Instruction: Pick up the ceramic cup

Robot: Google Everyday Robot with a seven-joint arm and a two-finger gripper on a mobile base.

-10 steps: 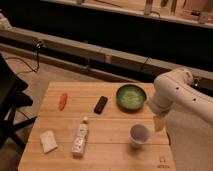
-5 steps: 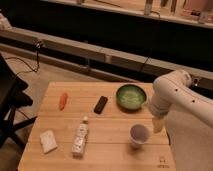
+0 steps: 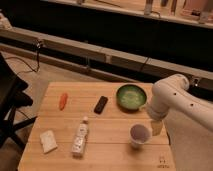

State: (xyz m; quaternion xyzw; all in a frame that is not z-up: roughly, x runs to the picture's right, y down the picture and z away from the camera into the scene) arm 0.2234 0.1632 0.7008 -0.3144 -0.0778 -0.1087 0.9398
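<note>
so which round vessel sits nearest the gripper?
The small pale ceramic cup: the gripper hangs right beside it, while the wide green bowl sits farther back.

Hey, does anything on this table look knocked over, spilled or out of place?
Only the white-capped bottle looks odd: it lies on its side near the front of the table. No spill shows. The ceramic cup stands upright, and the gripper hangs close beside it.
</note>
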